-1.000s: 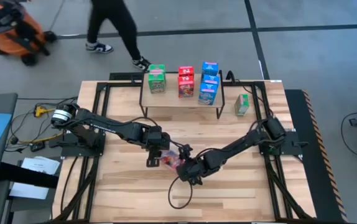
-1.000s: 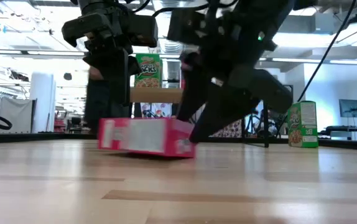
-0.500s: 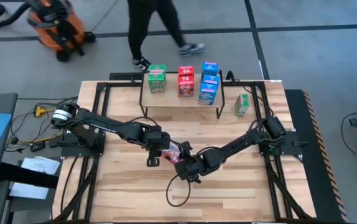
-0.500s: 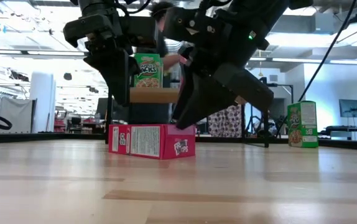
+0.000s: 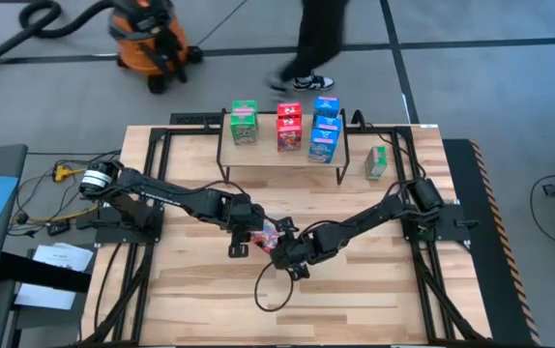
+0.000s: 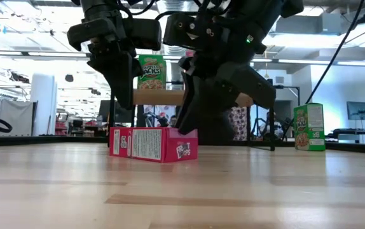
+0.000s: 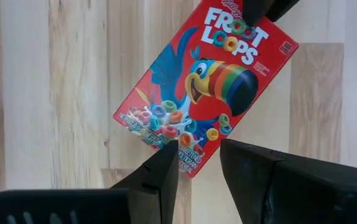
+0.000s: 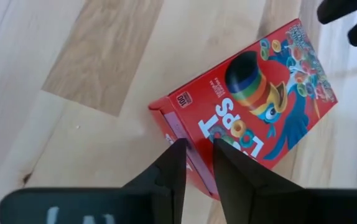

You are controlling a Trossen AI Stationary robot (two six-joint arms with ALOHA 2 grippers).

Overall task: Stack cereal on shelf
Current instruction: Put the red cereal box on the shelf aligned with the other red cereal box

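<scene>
Cereal in a red box [image 6: 154,144] now lies flat and settled on the table [image 5: 355,290], no longer tipped as a second ago, printed front up and long axis slanting across the slats. The right gripper [image 5: 282,249] pinches its near end edge; the left gripper [image 5: 248,235], slightly open and empty, hovers at the other end. Beyond, the shelf [image 5: 282,158] carries several upright boxes.

The red cereal box [image 7: 204,84] lying just beyond the left hand [image 7: 194,163] is printed cardboard with a smooth, faintly glossy face (its side flap shows a duller pink). The tabletop [image 5: 374,290] is pale slatted wood, sanded smooth, with a soft satin sheen. Both the left hand and the right hand [image 8: 197,163] look like matt black plastic. The shelf [image 5: 268,155] has a light wooden top on thin black metal legs
</scene>
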